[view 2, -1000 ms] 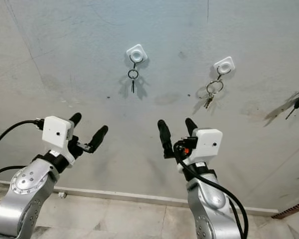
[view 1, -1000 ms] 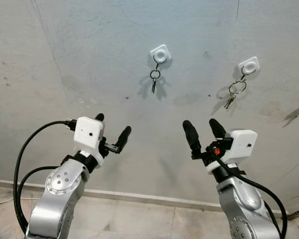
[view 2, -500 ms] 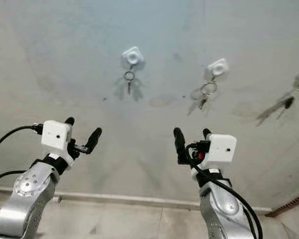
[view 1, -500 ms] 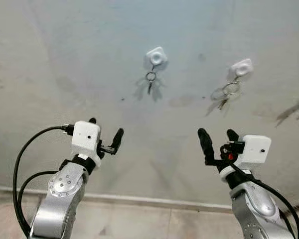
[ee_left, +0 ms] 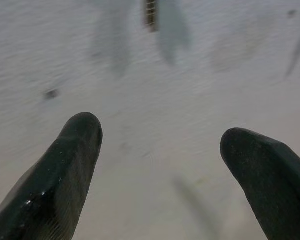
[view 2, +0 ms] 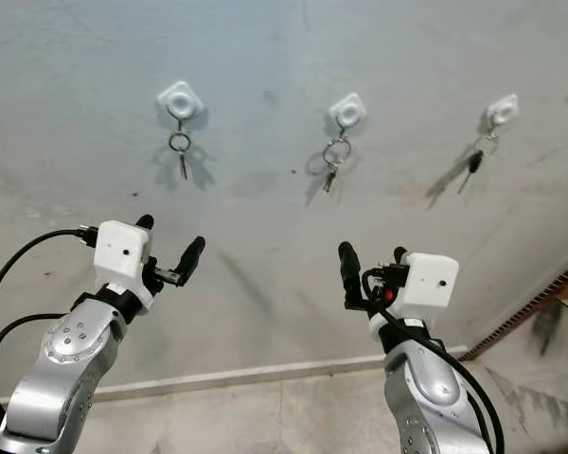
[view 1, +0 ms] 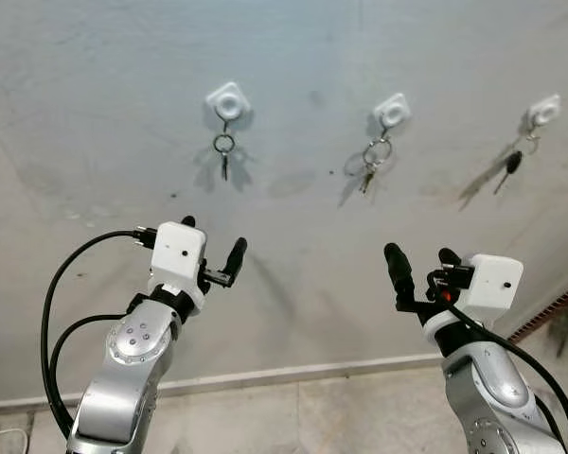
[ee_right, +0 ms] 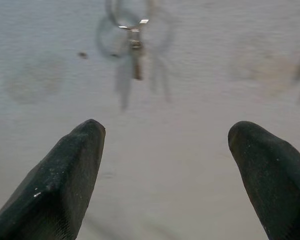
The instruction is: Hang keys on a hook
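Three white hooks are sitting on the wall, each carrying keys: left hook (view 1: 227, 98), middle hook (view 1: 392, 110), right hook (view 1: 544, 109). Below the hooks, left tool (view 1: 211, 252) and right tool (view 1: 422, 262) are hovering spread, holding nothing.

Three white square hooks (view 1: 227, 98) in a row on grey wall, keys (view 1: 223, 155) on a ring hanging from each

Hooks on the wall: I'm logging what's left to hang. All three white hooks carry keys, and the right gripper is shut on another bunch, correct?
Not quite. All three hooks, left, middle and right, carry keys, but the right gripper is open and holds nothing; the right wrist view shows its fingers spread with bare wall between them.
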Controlling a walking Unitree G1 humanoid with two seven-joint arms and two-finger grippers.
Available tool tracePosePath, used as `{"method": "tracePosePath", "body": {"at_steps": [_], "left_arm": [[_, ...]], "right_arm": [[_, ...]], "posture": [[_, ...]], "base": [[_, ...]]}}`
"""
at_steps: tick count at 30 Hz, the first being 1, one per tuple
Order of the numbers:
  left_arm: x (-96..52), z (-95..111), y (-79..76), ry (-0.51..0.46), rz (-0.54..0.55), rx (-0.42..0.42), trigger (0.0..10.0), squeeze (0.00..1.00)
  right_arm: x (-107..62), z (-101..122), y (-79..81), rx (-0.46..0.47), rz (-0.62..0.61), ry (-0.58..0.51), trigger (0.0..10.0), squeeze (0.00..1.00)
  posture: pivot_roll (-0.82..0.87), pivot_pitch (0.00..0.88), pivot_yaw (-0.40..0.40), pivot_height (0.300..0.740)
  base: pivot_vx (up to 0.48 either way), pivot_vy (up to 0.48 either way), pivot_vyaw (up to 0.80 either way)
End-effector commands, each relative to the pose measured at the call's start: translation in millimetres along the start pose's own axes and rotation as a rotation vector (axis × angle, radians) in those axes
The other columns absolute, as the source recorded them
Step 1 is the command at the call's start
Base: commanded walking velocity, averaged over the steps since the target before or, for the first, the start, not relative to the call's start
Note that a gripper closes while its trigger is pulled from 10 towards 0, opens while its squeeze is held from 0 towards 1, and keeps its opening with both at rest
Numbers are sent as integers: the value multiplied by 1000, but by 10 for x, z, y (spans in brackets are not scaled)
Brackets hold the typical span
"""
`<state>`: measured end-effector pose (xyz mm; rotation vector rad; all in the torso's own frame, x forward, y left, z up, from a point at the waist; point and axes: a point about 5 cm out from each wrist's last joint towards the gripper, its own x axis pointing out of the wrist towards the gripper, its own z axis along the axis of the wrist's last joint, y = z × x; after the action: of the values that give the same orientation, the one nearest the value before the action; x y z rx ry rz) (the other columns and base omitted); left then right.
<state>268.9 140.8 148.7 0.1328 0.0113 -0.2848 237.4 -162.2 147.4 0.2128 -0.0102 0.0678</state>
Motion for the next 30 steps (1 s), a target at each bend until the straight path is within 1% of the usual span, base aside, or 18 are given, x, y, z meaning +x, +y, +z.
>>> {"method": "tracePosePath", "body": {"at_steps": [1, 4, 8, 11, 14, 15, 17, 30], "left_arm": [[2, 0, -11, -2, -4, -8, 10000, 0], [8, -5, -17, -1, -10, -14, 10000, 0], [31, 2, -2, -5, 7, 13, 10000, 0], [53, 13, -8, -9, 7, 10, 10000, 0], [70, 30, -24, -14, -7, 1, 10000, 0], [66, 37, -29, -16, -28, -18, 10000, 0], [60, 33, -21, -14, -33, -32, 10000, 0], [55, 21, -12, -10, -32, -43, 10000, 0]], "right_arm": [[-5, 49, 7, 1, 0, -13, 10000, 0], [5, 41, 23, 8, 6, -10, 10000, 0], [20, 43, 46, 14, 12, -9, 10000, 0], [28, 44, 57, 17, 16, -10, 10000, 0], [32, 44, 67, 19, 20, -10, 10000, 0], [33, 44, 73, 21, 23, -9, 10000, 0], [32, 43, 76, 21, 23, -9, 10000, 0], [58, 29, 97, 23, 33, -1, 10000, 0]], "posture": [[162, 0, -78, 740], [162, 0, -77, 740], [161, 0, -76, 740], [160, 0, -76, 740], [157, 0, -74, 740], [155, 0, -74, 740], [155, 0, -73, 740], [159, 0, -76, 740]], "base": [[0, 0, 0], [0, 0, 0], [0, 0, 0], [0, 0, 0], [0, 0, 0], [0, 0, 0], [0, 0, 0], [0, -324, 0]]}}
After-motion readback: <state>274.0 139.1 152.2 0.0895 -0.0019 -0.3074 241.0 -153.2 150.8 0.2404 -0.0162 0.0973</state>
